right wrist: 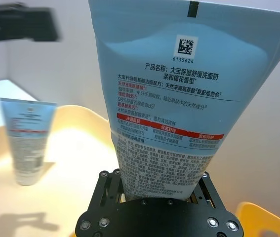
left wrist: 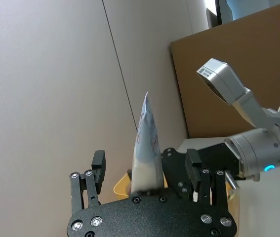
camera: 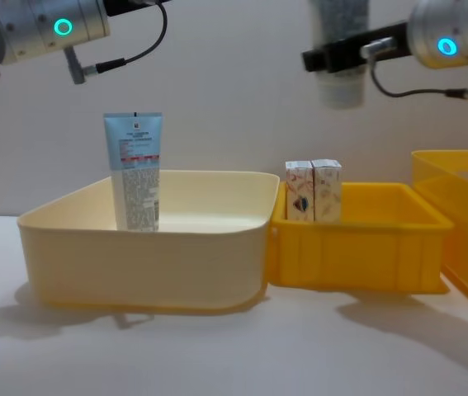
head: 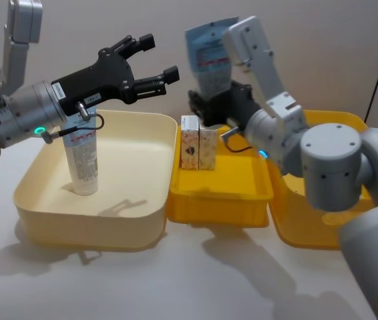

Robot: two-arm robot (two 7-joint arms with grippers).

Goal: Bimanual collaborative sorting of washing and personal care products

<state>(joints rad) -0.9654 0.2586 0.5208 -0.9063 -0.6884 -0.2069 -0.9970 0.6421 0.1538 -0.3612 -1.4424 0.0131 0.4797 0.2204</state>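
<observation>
While the right gripper [head: 205, 100] hangs high above the middle yellow bin [head: 219, 193], its jaws are clamped on the lower end of a light-blue tube [head: 209, 53], which stands upright in the grip with its flat crimped end uppermost. In the right wrist view the same tube [right wrist: 172, 108] rises straight out of the black jaws, its red band and small print facing the camera. In the chest view the whitish cap end [camera: 339, 87] pokes out below the gripper, well clear of the bins.

Opposite it, the left gripper [head: 152, 63] hovers above the cream bin [head: 95, 220], near that bin's far side, with its black jaws spread wide and nothing between them. In the left wrist view its fingers [left wrist: 98, 168] stand apart, and the held tube shows edge-on beyond them, apart from them.

Inside the cream bin a second light-blue tube [camera: 134, 173] stands upright on its cap, toward the bin's left side, just below the left arm's wrist. Two small white cartons [head: 198, 143] with orange-red print stand side by side, touching, at the rear left corner of the middle yellow bin. A third bin [head: 349, 127], also yellow, sits to the right of that one. All three bins rest on the white bench [head: 175, 280].
</observation>
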